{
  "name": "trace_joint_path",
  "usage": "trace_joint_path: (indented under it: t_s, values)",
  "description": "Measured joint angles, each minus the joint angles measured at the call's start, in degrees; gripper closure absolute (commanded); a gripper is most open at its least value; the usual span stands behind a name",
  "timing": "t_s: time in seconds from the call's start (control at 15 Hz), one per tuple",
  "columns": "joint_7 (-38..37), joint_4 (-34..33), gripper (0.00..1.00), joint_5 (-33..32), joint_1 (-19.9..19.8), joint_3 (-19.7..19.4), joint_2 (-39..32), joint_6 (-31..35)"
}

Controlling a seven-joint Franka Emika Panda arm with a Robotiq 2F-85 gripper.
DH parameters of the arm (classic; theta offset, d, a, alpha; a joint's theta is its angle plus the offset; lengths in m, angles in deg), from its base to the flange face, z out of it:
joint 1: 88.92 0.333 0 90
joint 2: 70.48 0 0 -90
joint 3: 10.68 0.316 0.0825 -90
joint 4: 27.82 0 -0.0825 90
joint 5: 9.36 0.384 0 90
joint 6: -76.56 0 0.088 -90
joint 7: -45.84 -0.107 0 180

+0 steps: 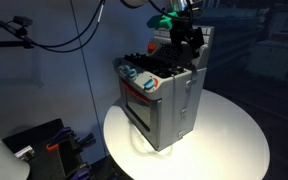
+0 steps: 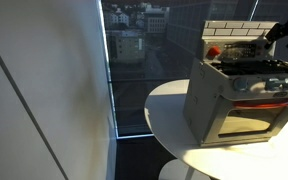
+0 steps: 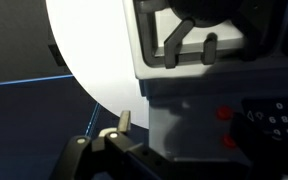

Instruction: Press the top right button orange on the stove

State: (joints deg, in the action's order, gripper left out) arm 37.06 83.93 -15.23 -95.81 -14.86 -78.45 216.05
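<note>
Well above the back edge of the stove, the gripper hangs over the brick-pattern rear panel, with a green part on its wrist. In the wrist view the gripper enters from the bottom and its fingers sit close together. Whether they actually meet cannot be told.

Directly beneath the hand the stove's grey body fills the view, with two red buttons below and to one side of the fingertips. Under the stove lies a round white table, brightly lit, its bare top spreading out on one side of the hand's position. The table edge curves away to the side of the fingers, with dark floor beyond it.

In an exterior view the stove shows its red-trimmed oven door, with the gripper up at its rear corner. Far off to the side of the hand, a tall window looks onto city buildings, next to a pale wall. Dark cables hang in the dim room away from the hand.
</note>
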Motion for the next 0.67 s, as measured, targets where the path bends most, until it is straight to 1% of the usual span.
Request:
trace_joint_path:
  t_s: [0.67]
  values:
    - [1.37,-0.99,0.00,1.32,0.19,0.00,-0.32,0.00]
